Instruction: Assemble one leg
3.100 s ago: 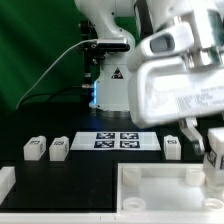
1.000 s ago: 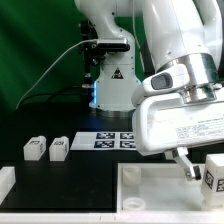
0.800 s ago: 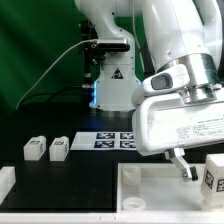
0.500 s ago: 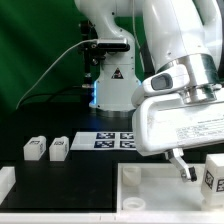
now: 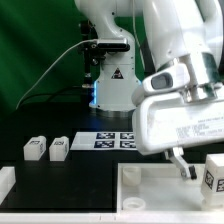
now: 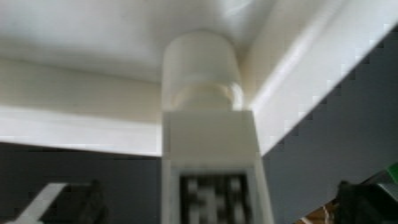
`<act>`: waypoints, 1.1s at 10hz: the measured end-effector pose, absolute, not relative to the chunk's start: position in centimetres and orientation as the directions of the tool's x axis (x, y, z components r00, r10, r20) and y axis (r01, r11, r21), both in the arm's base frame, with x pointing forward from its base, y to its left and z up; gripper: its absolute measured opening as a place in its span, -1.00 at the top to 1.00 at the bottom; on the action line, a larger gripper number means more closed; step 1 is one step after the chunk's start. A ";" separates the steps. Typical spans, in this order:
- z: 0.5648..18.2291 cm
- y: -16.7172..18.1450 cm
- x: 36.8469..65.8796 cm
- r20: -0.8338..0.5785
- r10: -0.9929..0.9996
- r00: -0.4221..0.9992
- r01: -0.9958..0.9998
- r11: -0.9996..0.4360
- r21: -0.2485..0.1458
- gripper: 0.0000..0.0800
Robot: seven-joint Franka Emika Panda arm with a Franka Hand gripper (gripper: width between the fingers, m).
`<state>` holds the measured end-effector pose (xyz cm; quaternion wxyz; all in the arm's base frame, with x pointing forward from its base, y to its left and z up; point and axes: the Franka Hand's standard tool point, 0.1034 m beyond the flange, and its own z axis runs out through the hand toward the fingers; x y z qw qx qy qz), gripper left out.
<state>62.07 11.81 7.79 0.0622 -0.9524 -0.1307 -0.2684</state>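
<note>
A: Start big. What's laid out?

B: The black worktop (image 5: 40,175) carries the large white square panel (image 5: 150,195) at the front, with the marker board (image 5: 105,140) behind it. Two spare leg blocks (image 5: 47,149) sit side by side toward the exterior view's left. The Panda arm (image 5: 185,100) fills the exterior view's right.

A: And the leg?

B: The leg (image 5: 214,174) stands upright at the panel's corner on the exterior view's right, tag facing the camera. In the wrist view the leg (image 6: 214,140) runs straight up the middle, against the panel's raised rim.

A: Does the end effector have it?

B: No. The end effector (image 5: 192,170) has its jaws spread wide, though not fully, holding nothing. One finger (image 5: 180,163) shows just beside the leg, on the exterior view's left of it; the other I can't make out.

A: How should the step be done well?

B: My judgement: the leg needs seating fully in its corner socket, so regrip it squarely, centred between the jaws, keep it upright while turning, and don't knock it sideways on approach.
</note>
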 end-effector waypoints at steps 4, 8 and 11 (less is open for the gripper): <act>12.8 13.4 62.3 0.266 0.229 0.936 0.270 -0.955 -0.125 -0.62; 10.8 13.2 62.4 -0.065 0.336 0.939 0.325 -0.935 -0.139 -0.62; 10.7 13.1 62.6 -0.064 0.341 0.938 0.330 -0.933 -0.140 -0.62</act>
